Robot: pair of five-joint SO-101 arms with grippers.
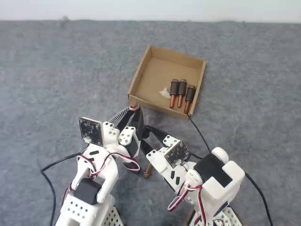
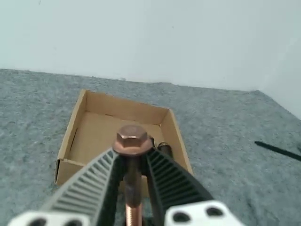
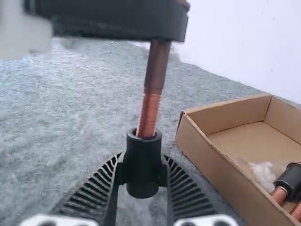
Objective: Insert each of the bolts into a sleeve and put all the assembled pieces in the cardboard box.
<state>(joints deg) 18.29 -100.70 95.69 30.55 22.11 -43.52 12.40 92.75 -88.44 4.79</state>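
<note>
Bolt (image 3: 151, 84) tip sits inside sleeve (image 3: 142, 162) clamped in right gripper (image 3: 142, 165).

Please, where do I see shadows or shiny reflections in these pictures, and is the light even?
High view: soft, even light, no hard shadows on the carpet or in the cardboard box. Left wrist view: a mild shine on the head of the bolt, no strong glare. Right wrist view: the bolt's copper threads catch the light above the black sleeve, which looks matt.

Resembled a robotics lab test bench: set up on grey carpet-like matting (image 1: 47, 70) against a bare white wall (image 2: 188, 37), with loose black cables (image 1: 203, 137), two white arms (image 1: 96, 178) and a cardboard box (image 1: 160, 75).
</note>
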